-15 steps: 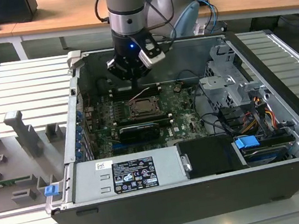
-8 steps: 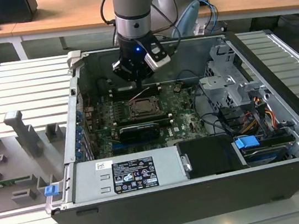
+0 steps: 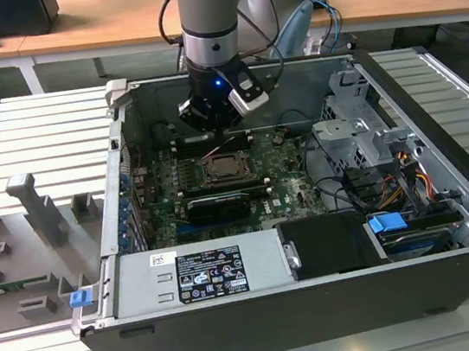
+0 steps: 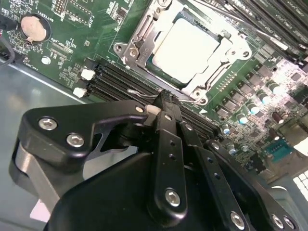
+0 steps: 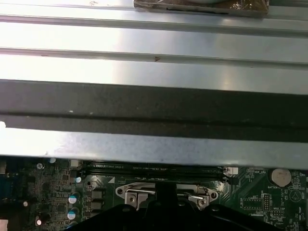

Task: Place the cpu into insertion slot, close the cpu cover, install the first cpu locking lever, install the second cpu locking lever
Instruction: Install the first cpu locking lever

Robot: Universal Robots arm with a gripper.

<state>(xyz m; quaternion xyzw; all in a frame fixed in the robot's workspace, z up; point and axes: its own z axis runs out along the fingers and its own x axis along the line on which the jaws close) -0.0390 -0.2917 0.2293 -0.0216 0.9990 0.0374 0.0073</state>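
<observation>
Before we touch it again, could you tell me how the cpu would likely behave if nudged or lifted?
The cpu looks flat, so probably stiff and unlikely to roll. The cover seems to frame it, so a nudge likely won't shift it. Its smooth top may be slippery.

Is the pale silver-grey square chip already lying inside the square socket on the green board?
Yes. In the second wrist view the pale silver-grey square chip lies within the silvery metal frame of the socket.

Bright glare (metal washed out).
</observation>
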